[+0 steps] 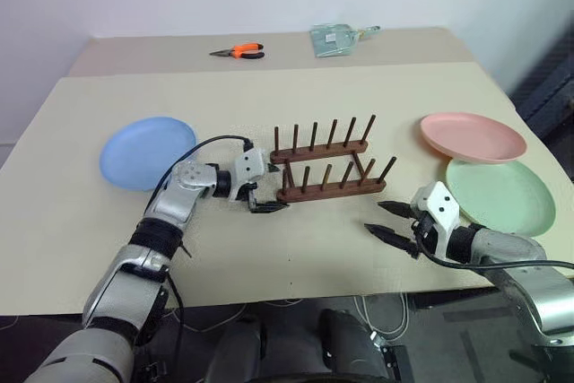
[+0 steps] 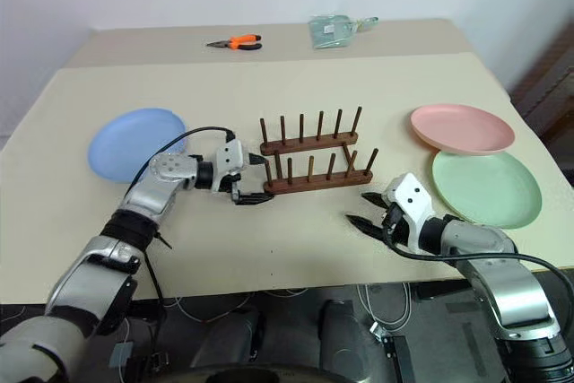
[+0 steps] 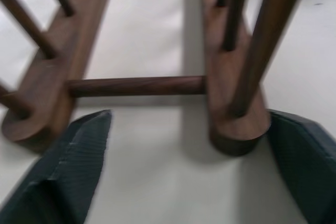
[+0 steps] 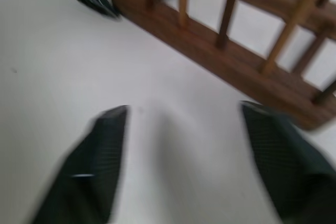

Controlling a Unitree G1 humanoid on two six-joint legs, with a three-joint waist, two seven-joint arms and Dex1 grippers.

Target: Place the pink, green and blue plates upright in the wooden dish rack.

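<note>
Left gripper (image 1: 265, 187) low, pointing right, fingers spread wide (nothing held). Right gripper (image 1: 389, 220) angled forward-left, fingers parted, empty.

The empty dark wooden dish rack (image 1: 327, 166) stands mid-frame. The blue plate (image 1: 146, 152) lies flat at left; the pink plate (image 1: 473, 136) overlaps the green plate (image 1: 500, 195) at right.
</note>
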